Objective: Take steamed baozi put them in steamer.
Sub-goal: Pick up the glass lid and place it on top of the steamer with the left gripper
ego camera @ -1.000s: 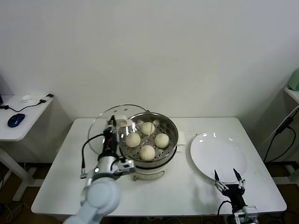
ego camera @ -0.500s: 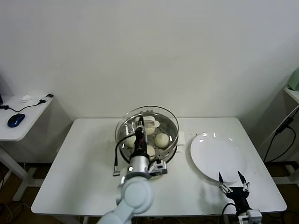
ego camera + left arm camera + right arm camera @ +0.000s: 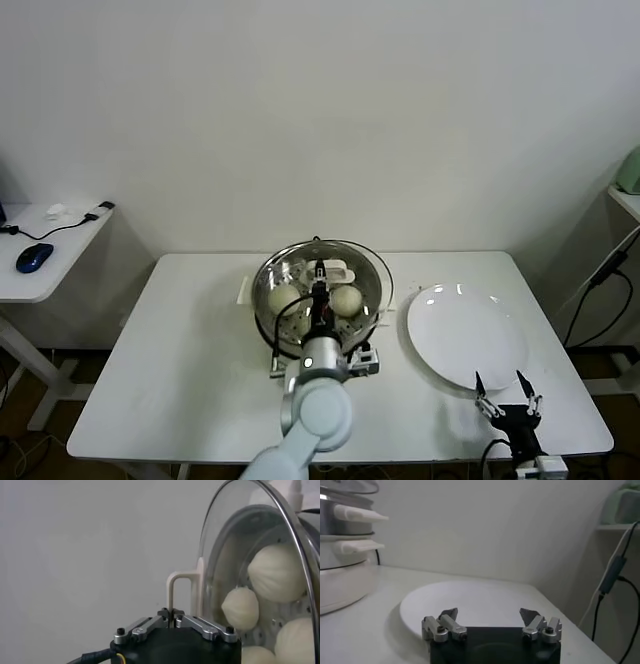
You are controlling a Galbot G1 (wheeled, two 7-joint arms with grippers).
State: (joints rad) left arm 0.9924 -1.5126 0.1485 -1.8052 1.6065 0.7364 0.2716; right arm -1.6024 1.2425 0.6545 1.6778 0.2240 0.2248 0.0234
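Holding glass lid [image 3: 322,283] | left tool [image 3: 171,614] | steamer [image 3: 266,320] | four baozi [image 3: 276,573]

No readable text, label, brand, number or sign is to be found in any of the three views.
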